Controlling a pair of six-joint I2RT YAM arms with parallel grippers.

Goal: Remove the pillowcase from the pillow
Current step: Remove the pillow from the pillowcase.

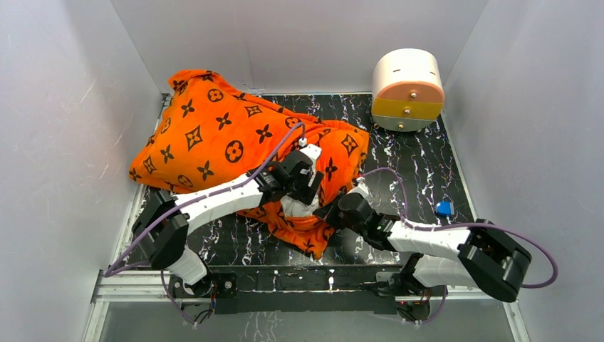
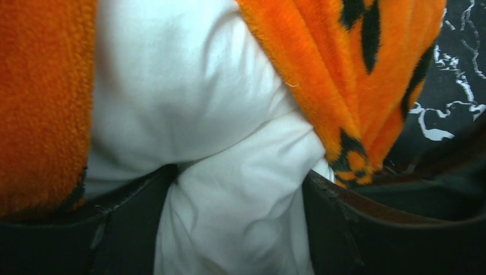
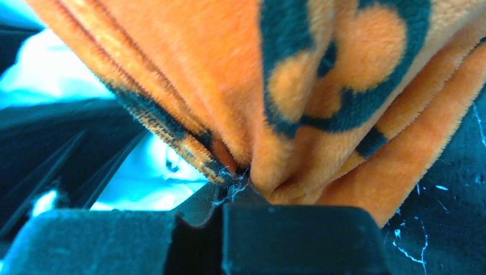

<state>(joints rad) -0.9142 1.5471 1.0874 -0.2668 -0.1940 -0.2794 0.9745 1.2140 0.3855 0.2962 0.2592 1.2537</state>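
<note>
At the near corner the right end effector (image 3: pixel 223 197) is closed on the hem of the orange pillowcase (image 1: pixel 214 135), and just beside it the left end effector (image 2: pixel 238 223) is closing on a fold of the white pillow (image 2: pixel 189 103) showing at the opening. Farther back the pillowcase covers almost all of the pillow on the left half of the bench (image 1: pixel 420 178), so I judge the removal only begun; nearly the whole cover is left to pull off.

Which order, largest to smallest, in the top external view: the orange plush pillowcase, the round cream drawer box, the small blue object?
1. orange plush pillowcase
2. round cream drawer box
3. small blue object
</note>
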